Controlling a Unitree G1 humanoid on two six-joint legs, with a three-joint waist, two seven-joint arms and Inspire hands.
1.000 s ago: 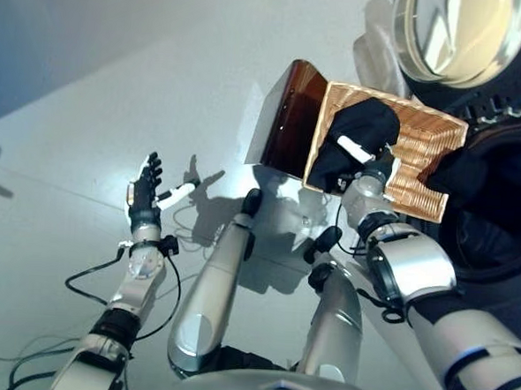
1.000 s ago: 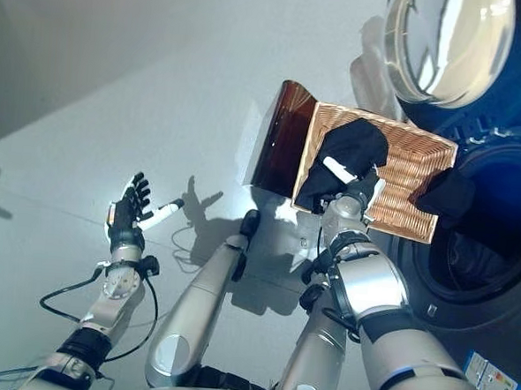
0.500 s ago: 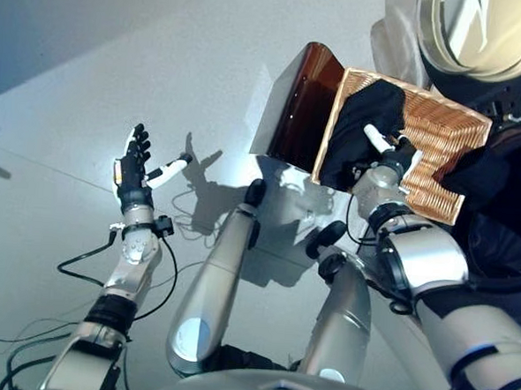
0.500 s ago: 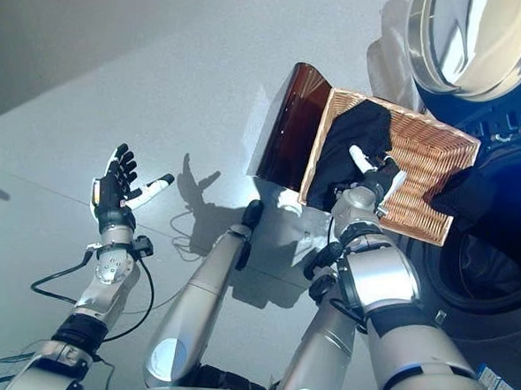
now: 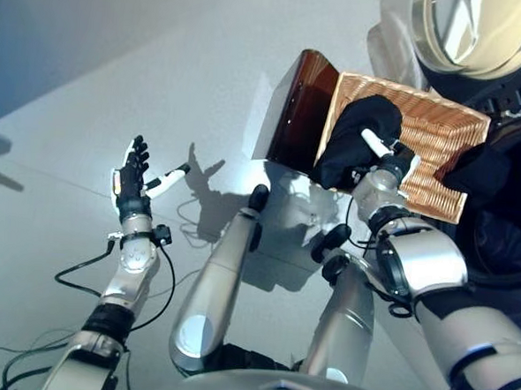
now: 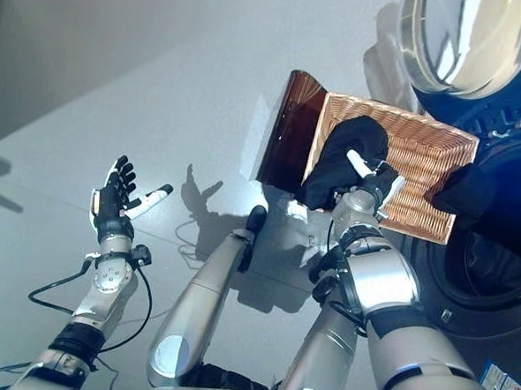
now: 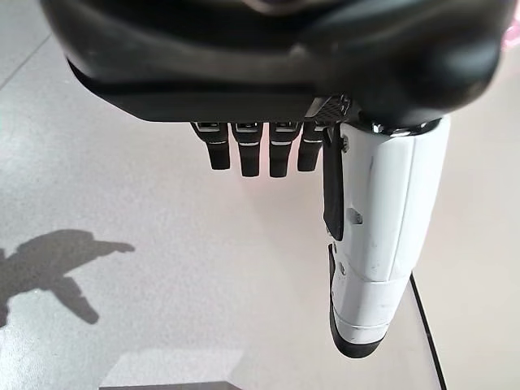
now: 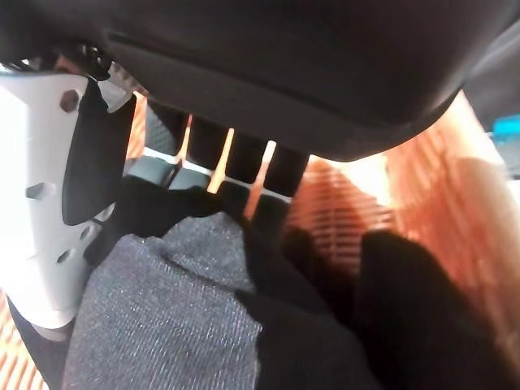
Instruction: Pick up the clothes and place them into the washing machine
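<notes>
We logged a black garment (image 5: pixel 352 139) heaped in the wicker basket (image 5: pixel 441 140) beside the washing machine (image 6: pixel 487 253). Right hand (image 5: pixel 388 160) rested on it, fingers buried in cloth, grip indeterminable. Left hand (image 5: pixel 133 180) spread over bare floor (image 5: pixel 117 80), holding nothing.

Black garment (image 5: pixel 351 139) bunched in wicker basket (image 5: pixel 441 140); washing machine (image 5: pixel 507 210) open

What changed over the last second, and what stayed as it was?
Little changed. The right hand stayed in the wicker basket, on the black garment, which bunched up slightly. The left hand stayed open and empty over the floor. Dark cloth still hangs at the washing machine's opening.
</notes>
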